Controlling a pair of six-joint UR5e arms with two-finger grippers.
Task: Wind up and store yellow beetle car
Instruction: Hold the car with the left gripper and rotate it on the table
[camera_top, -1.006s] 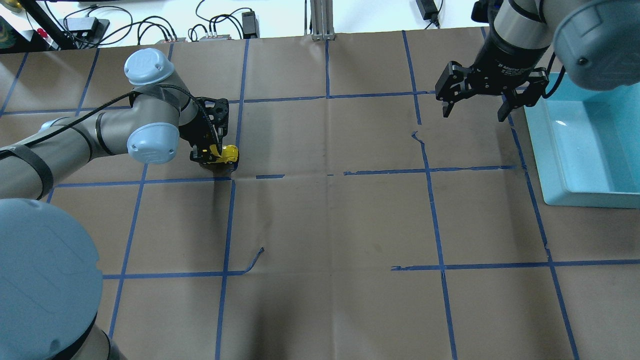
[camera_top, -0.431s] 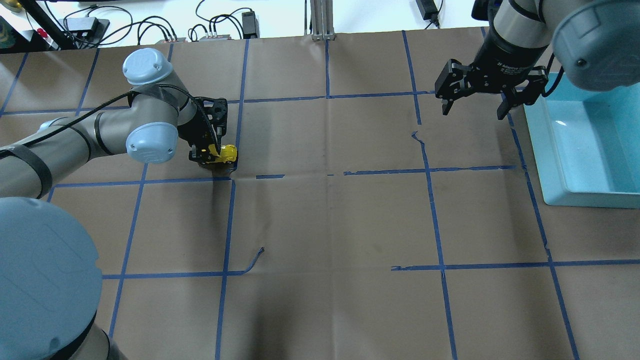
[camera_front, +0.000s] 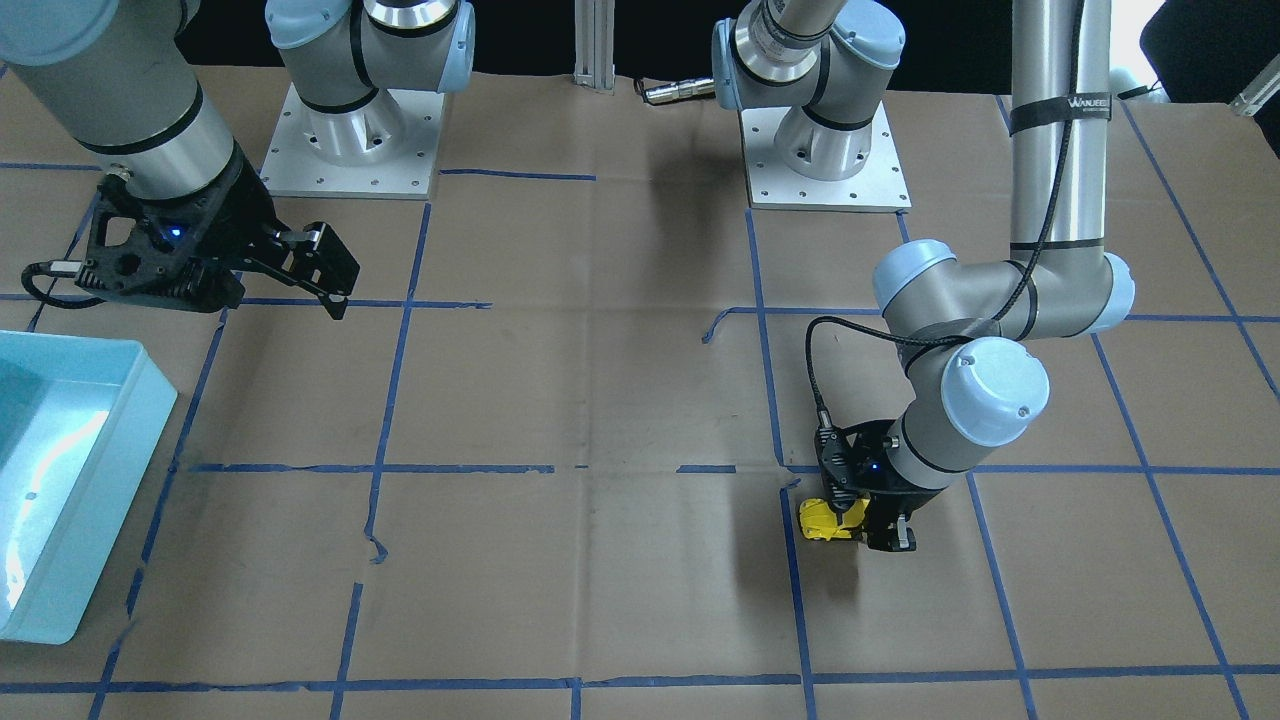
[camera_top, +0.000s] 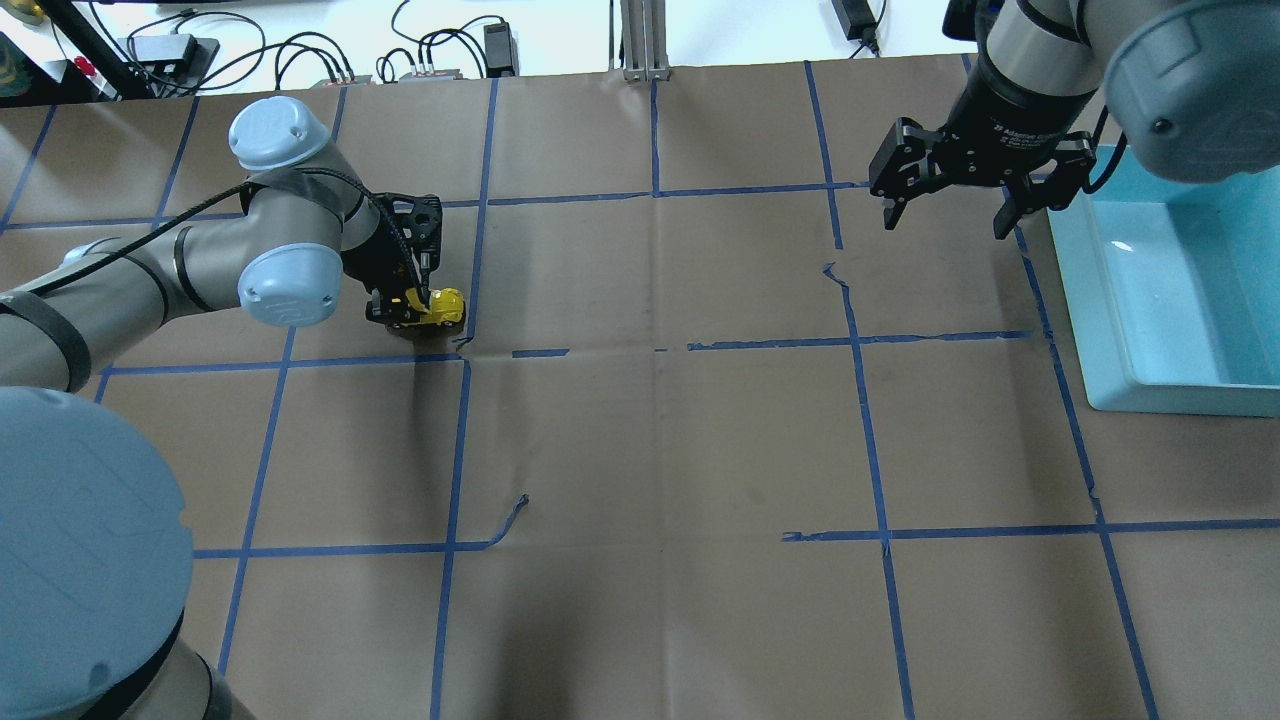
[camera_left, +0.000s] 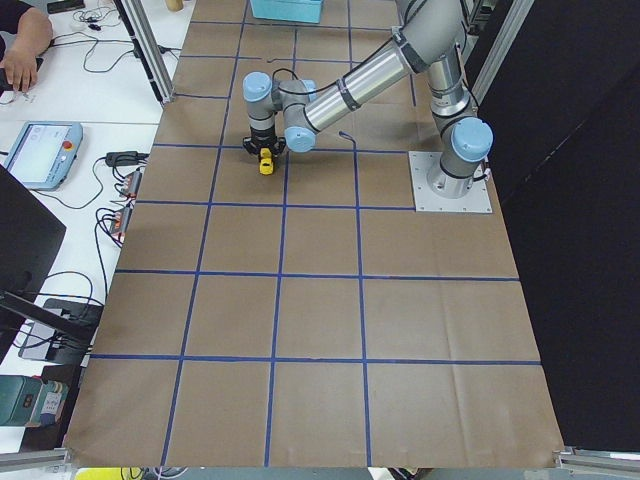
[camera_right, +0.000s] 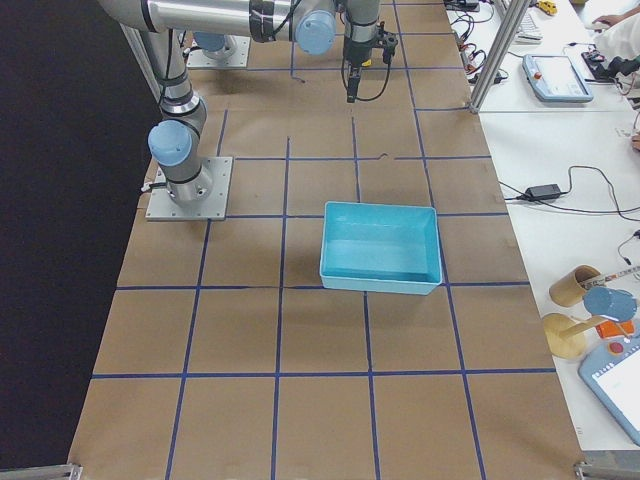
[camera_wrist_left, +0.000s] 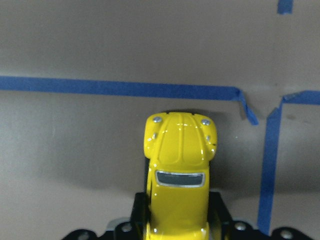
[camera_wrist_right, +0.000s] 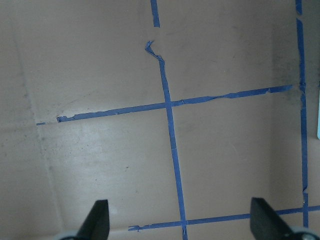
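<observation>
"Left gripper (camera_top: 408, 312) first. What has it got?"

"Its two fingers are clamped on the yellow beetle car (camera_top: 445, 306). The wrist camera shows the car (camera_wrist_left: 180, 160) pinched by its rear flanks, with the nose pointing away from the wrist toward a blue tape line."

"Why hold it by the tail end?"

"My guess is that this leaves the roof and nose clear and keeps the body square to the fingers. That would suit dragging it along the paper to load a spring, if it is a pull-back toy."

"Is it on the table (camera_top: 660, 440) or lifted?"

"Very low. Its shadow sits tight under it, so the wheels look to be on the paper or barely off it; I cannot tell which. It is in the robot's left half, just beside a tape crossing."

"And the other arm?"

"The right gripper (camera_top: 945, 228) hangs above the table with its jaws spread wide and nothing between them. Its own camera shows only bare paper and tape between the fingertips (camera_wrist_right: 97, 222)."

"Why park it there?"

"It is just beside the blue tray (camera_top: 1075, 290), which I take to be the storage spot — well apart from the car. From there it could catch or collect the toy on that side, though that is only a judgement."

"How far along, then?"

"Early: the car is gripped but not stored, and the tray looks empty."
</observation>
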